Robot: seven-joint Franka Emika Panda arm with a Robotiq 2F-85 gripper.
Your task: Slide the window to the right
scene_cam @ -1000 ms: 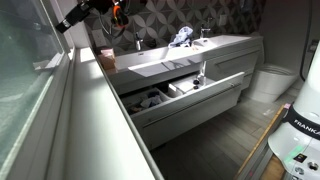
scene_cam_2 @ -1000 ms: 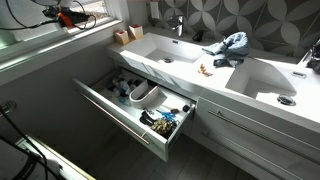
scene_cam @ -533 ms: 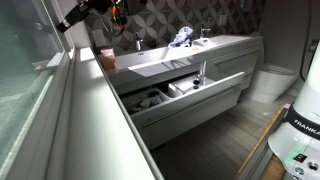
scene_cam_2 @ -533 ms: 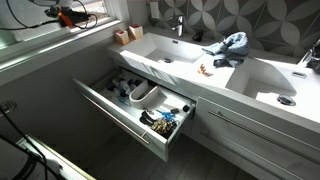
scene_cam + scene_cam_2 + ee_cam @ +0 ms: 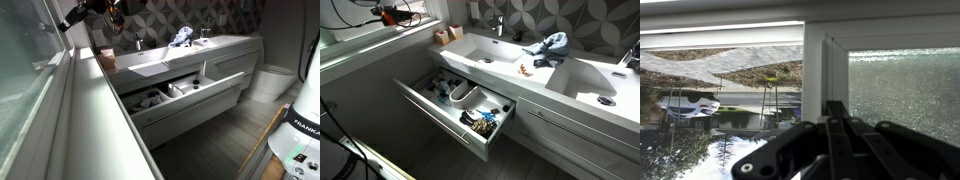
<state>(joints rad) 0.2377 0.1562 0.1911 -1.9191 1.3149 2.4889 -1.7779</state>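
The window is a frosted, pale greenish pane in a white frame. It fills the left side of an exterior view (image 5: 22, 75) and the right half of the wrist view (image 5: 905, 85). Its white vertical frame edge (image 5: 815, 70) stands mid-picture, with open outdoor scenery to its left. My gripper (image 5: 835, 108) is shut, its black fingers together, with the tips at that frame edge. In both exterior views the gripper (image 5: 65, 23) (image 5: 370, 12) is high up at the window, above the long white ledge (image 5: 95, 120).
A white double-sink vanity (image 5: 510, 60) stands along the wall with a blue cloth (image 5: 548, 45) on top. Its drawer (image 5: 455, 105) is pulled out, full of small items. A toilet (image 5: 268, 80) stands beyond the vanity.
The arm has shifted only slightly at the window; the pane and everything else look the same.
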